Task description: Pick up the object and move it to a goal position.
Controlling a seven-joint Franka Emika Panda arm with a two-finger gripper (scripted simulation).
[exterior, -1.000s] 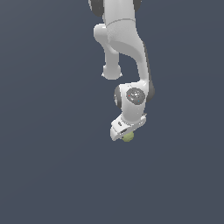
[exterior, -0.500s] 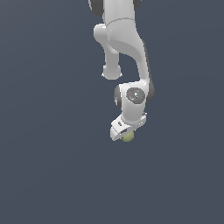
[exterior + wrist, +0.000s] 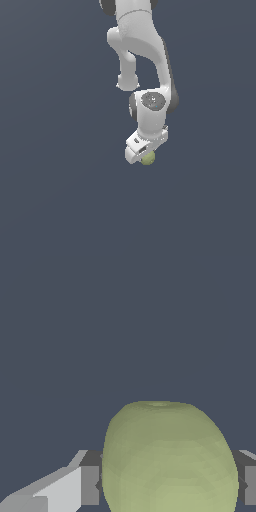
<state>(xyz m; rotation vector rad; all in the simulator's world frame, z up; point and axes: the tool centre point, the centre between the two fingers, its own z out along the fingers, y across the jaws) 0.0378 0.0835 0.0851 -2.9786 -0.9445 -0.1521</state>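
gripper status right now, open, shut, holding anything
Gripper: shut on the small olive-green, lumpy round ball; the wrist view shows a finger pad against each of its sides.

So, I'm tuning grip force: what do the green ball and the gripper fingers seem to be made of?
The green ball looks matte and slightly lumpy, with faint facets and no shine; it could be rubber, foam or a fruit-like skin, and the render leaves that open. The fingers look like smooth white hard plastic or painted metal, with darker grey pads at the ball's sides. The gripper looks pale overall.
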